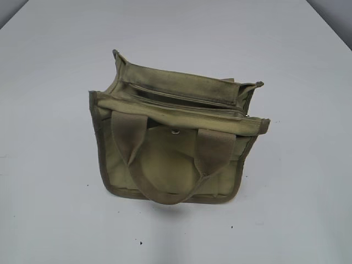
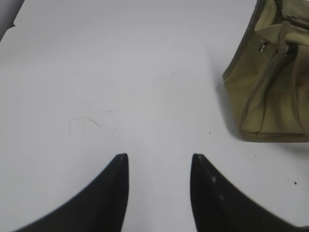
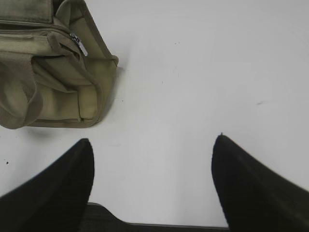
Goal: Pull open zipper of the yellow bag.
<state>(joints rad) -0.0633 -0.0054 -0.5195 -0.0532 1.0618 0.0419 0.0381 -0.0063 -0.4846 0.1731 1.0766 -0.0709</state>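
Observation:
The yellow bag (image 1: pixel 165 165) stands in the middle of the white table, its khaki handles drooping over the near side. The zipper (image 1: pixel 187 103) runs along its top and looks closed. A round silver snap (image 1: pixel 175 131) shows just below it. Neither gripper appears in the exterior view. In the left wrist view my left gripper (image 2: pixel 159 159) is open over bare table, with the bag (image 2: pixel 270 92) off to the upper right. My right gripper (image 3: pixel 153 142) is wide open over bare table. From there the bag (image 3: pixel 58 92) lies at the upper left, with the silver zipper pull (image 3: pixel 79 43) at its near corner.
The white table (image 1: pixel 286 209) stretches all round the bag, with a few dark specks (image 1: pixel 141 242) on it. Its far corners (image 1: pixel 11 11) give way to grey floor. A dark part of the right arm (image 3: pixel 101 220) fills the bottom of the right wrist view.

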